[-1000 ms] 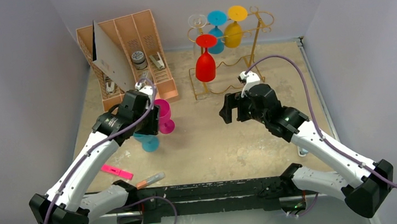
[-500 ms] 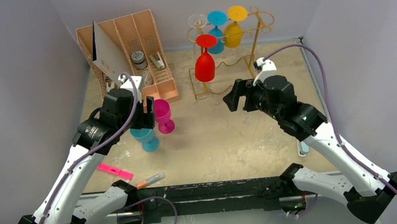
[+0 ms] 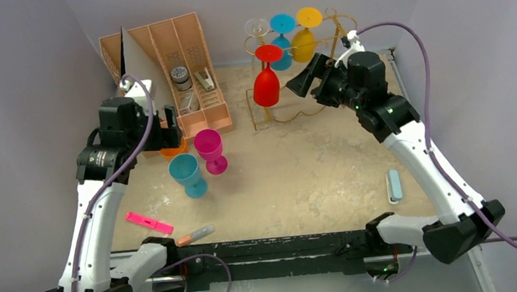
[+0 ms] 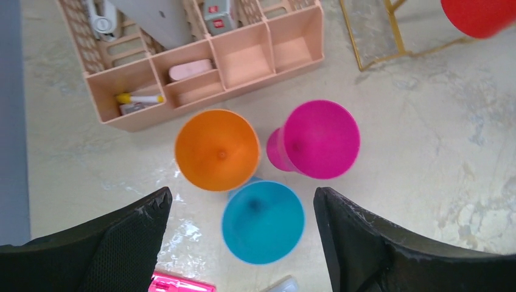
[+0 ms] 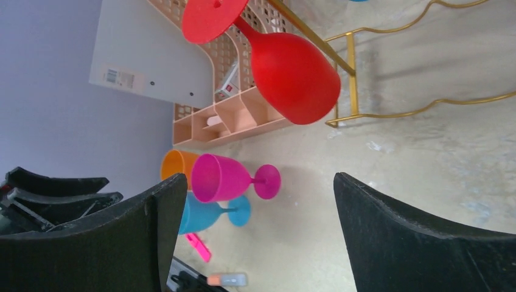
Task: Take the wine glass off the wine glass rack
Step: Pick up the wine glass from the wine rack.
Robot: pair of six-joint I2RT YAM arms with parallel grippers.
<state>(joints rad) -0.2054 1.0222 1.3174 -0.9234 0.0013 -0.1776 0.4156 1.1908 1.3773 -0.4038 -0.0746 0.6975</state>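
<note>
The gold wire wine glass rack (image 3: 329,57) stands at the back right. A red wine glass (image 3: 267,84) hangs upside down from its front arm, with a blue (image 3: 281,40), a yellow (image 3: 304,43) and a clear glass (image 3: 256,26) hanging behind. My right gripper (image 3: 308,75) is open and empty, just right of the red glass and apart from it. The right wrist view shows the red glass (image 5: 292,70) and the rack (image 5: 377,115) ahead of my right gripper (image 5: 258,182). My left gripper (image 3: 168,125) is open and empty, high above three standing glasses.
Orange (image 4: 217,149), magenta (image 4: 319,139) and blue (image 4: 263,221) glasses stand upright together left of centre. A tan slotted organiser (image 3: 169,69) stands at the back left. A pink marker (image 3: 150,223), a pen (image 3: 196,233) and a pale blue piece (image 3: 393,184) lie near the front.
My right gripper moved back and up from mid-table to beside the red glass. My left gripper drew back and left, away from the magenta and blue glasses, uncovering the orange one.
</note>
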